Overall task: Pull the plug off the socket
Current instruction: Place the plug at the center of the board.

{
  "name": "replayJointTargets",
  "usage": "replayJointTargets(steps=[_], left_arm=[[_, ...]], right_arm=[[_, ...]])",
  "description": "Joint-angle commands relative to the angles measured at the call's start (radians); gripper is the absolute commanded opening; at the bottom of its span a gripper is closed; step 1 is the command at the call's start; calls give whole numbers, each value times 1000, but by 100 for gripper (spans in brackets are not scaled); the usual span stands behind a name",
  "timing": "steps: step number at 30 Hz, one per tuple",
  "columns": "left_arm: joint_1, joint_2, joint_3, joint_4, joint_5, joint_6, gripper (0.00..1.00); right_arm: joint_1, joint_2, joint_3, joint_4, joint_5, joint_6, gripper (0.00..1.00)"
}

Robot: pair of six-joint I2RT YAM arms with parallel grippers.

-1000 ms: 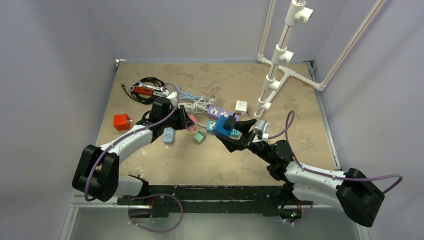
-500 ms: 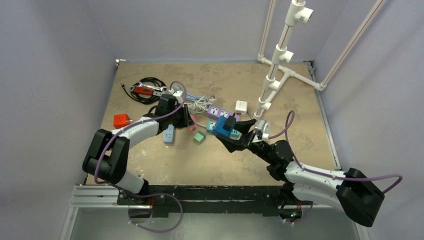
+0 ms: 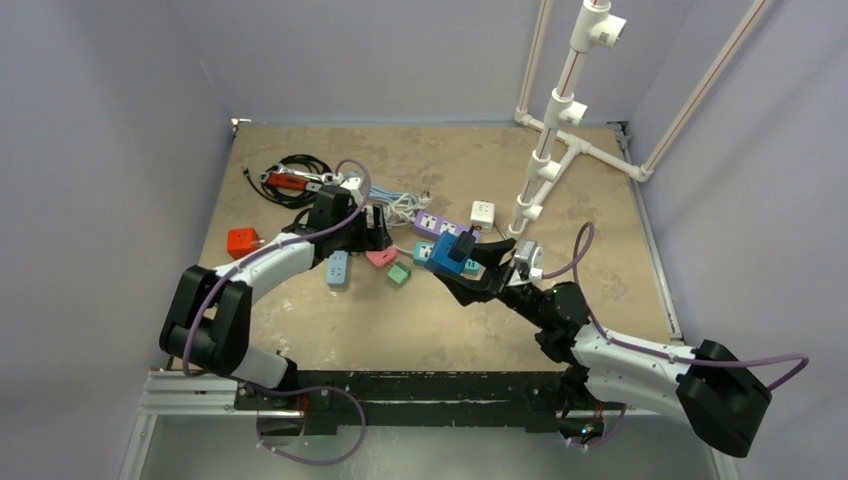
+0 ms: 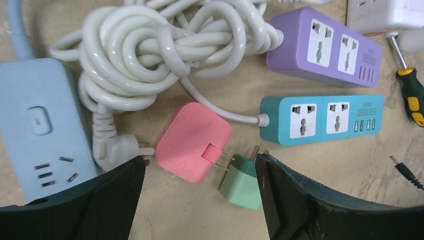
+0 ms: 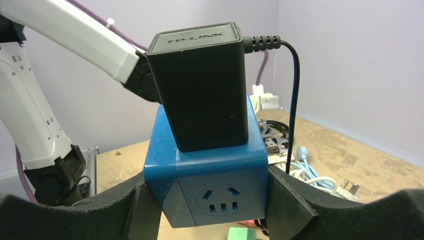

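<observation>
From above, the right gripper [image 3: 462, 262] holds the blue cube socket [image 3: 443, 257] clear of the table, with the black TP-LINK adapter [image 3: 463, 243] seated on its upper face. The left gripper [image 3: 375, 232] hangs well off to that socket's left, over the clutter.

On the left wrist view the jaws stand wide and grip nothing. A pink adapter [image 4: 192, 140] and a green plug [image 4: 241, 182] lie loose on the table between and below them. I'd say neither is this arm's job.

On the right wrist view both fingers [image 5: 145, 205] press the socket's sides low down, leaving the adapter above them free, its cord [image 5: 295, 100] trailing off behind. To my eye the left arm should cross over, pinch the adapter's flat sides above the blue body and draw straight along the prongs while the right holds firm. Rocking it could twist the socket in the grip.
</observation>
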Motion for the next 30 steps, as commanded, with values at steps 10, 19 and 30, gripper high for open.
replayJointTargets(steps=[10,19,30], left_arm=[[5,-365,-2,73,-116,111,80],[3,-493,-70,236,82,143,79],[-7,-389,-73,332,351,84,78]], right_arm=[[2,115,151,-136,68,-54,0],[8,339,353,-429,203,-67,0],[38,446,454,-560,250,-81,0]])
